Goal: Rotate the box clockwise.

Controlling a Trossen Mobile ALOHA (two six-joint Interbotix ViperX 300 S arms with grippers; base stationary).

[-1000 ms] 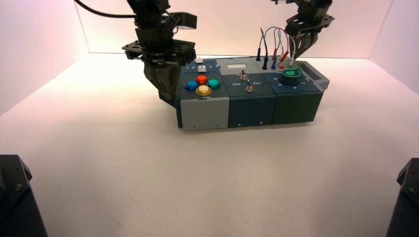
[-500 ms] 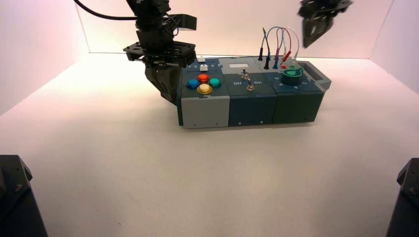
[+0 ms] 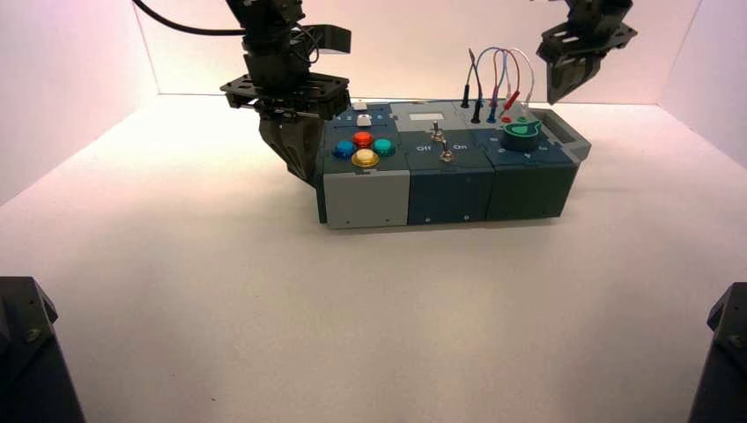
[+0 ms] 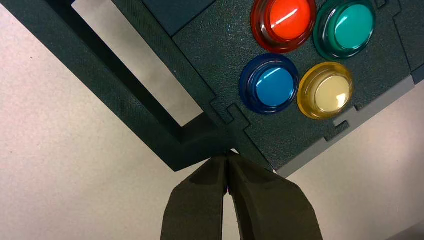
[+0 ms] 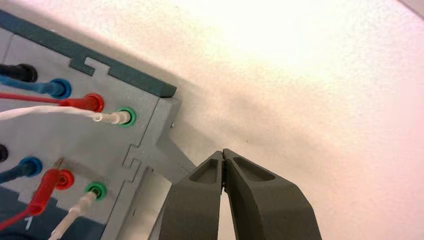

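My high view looks down from above and behind my arms toward the far wall, taking in the whole box (image 3: 449, 176). My left wrist view peers down close at its left end and coloured buttons, my right at its far right corner and wires, both shared with the high view.

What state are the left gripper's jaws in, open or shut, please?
Shut: in the left wrist view, the left gripper's jaws meet at their tips.

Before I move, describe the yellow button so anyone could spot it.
On the box, look at the left end's button cluster. The yellow button sits nearest the light grey front panel, below the red, between blue and green.
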